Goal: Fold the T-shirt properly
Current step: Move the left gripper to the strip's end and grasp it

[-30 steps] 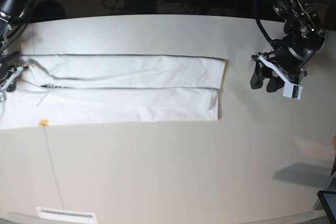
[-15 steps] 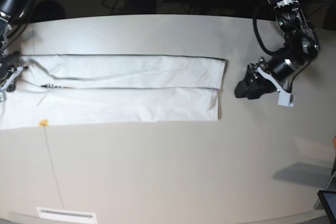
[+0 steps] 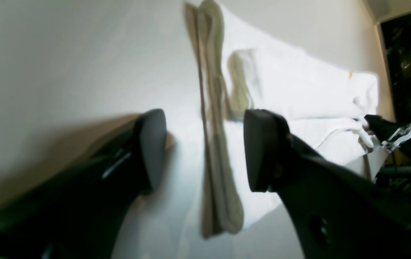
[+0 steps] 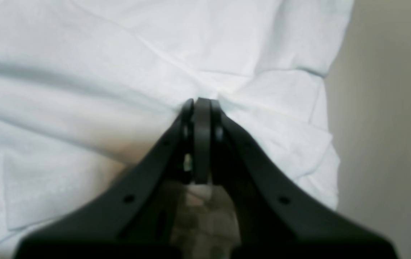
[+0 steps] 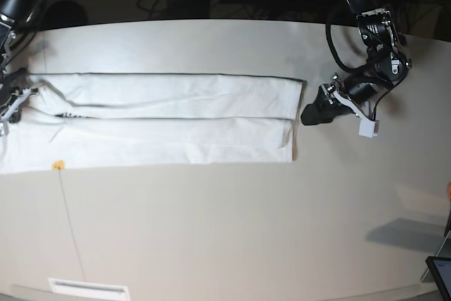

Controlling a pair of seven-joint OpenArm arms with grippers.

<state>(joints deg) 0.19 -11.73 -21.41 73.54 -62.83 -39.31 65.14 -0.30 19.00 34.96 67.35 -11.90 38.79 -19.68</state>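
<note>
Left gripper (image 3: 205, 151): jaws about half open, nothing between them, one dark pad (image 3: 153, 144) to each side of the near folded edge of the T-shirt (image 3: 299, 93), hovering low over the pale worktop (image 3: 65, 54). In the base view, same gripper (image 5: 310, 115) just beside the shirt's right-hand end, not clearly touching it.

Right gripper (image 4: 202, 104): jaws pressed together, tips pushed into a pucker of white cloth (image 4: 119, 72); fabric gathered in creases radiating from the tips, so pinched on the T-shirt. In the base view, this gripper (image 5: 15, 98) at the shirt's far left end, near the table edge.

No readable writing anywhere: no brand, no lettering legible on the cloth. Only a short dark mark (image 5: 70, 113) near the left end of the middle seam, too small to read, and a small orange-yellow speck (image 5: 58, 165) at the lower left edge of the cloth.

T-shirt (image 5: 169, 121) laid flat as a long white band across the upper half of the worktop (image 5: 232, 230), plain side up, folded lengthwise with two flaps meeting along a line down the middle. Upper flap reaching slightly further right than the lower one. Right end cut square, left end rumpled around the pinch. From the left wrist view, layered edges stacked at the near end, greyish in shadow, the rest bright white and blurred.
</note>
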